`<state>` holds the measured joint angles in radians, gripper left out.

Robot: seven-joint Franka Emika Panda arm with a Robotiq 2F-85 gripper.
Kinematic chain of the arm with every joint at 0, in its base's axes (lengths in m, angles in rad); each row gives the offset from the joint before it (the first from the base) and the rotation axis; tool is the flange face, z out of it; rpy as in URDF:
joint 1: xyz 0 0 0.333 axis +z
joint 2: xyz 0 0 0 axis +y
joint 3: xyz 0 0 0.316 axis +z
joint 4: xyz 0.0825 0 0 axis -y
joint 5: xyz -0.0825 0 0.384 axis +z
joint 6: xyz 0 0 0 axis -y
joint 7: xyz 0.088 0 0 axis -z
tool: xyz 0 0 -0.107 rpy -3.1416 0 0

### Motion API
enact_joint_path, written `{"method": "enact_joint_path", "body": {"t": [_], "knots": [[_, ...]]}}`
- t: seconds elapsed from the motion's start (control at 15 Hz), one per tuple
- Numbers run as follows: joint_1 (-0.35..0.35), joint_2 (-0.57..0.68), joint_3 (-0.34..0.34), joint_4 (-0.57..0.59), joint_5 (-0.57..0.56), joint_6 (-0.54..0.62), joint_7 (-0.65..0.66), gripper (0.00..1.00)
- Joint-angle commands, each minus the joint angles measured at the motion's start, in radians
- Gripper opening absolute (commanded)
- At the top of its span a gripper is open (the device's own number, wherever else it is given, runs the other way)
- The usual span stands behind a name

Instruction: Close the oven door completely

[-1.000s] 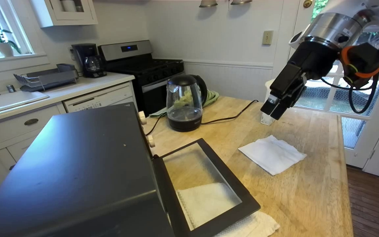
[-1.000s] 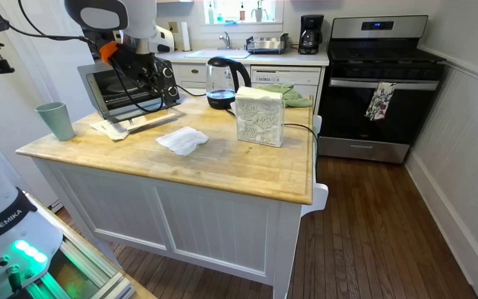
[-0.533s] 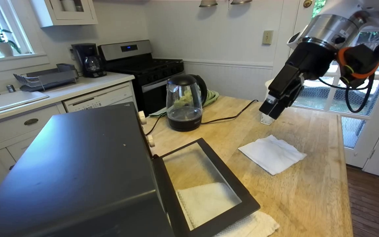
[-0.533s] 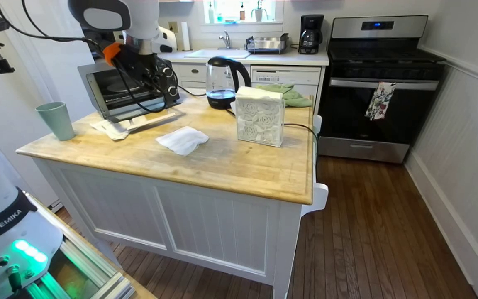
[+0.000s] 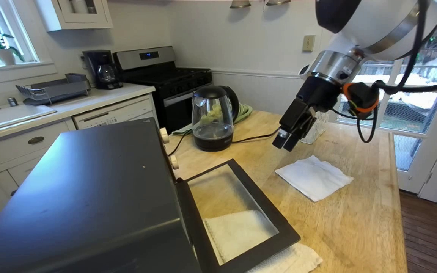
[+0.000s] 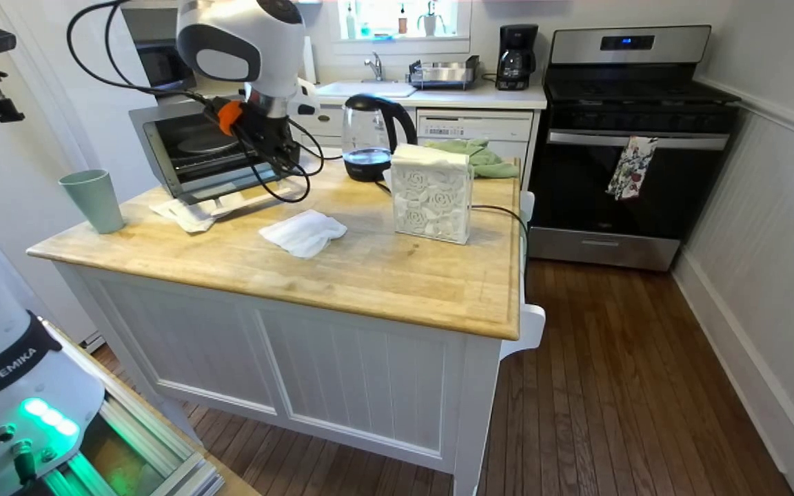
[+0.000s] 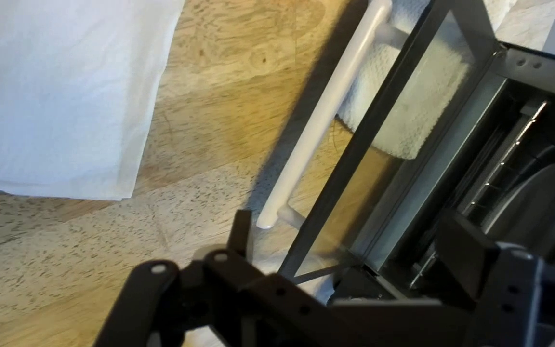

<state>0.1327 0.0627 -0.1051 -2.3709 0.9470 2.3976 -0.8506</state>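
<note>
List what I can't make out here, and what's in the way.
Door handle: in an exterior view, hidden beneath the oven door.
Oven's inside: wrist view, partly behind the gripper and cut off by the right edge.
Robot's base: in an exterior view, cut off by the left edge.
Stove clock digits: both exterior views, too small to read.

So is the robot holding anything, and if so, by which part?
Nothing is held: the gripper is open, its fingers apart and clear of the oven door.
</note>
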Motion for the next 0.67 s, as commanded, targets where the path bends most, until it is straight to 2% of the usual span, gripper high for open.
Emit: {"method": "enact_joint_path", "body": {"t": [0.0, 0.6], "knots": [[-0.068, 0.16, 0.065, 0.139, 0.052, -0.02, -0.042, 0.66], [-0.158, 0.352, 0.159, 0.308, 0.079, -0.006, -0.038, 0.04]]}}
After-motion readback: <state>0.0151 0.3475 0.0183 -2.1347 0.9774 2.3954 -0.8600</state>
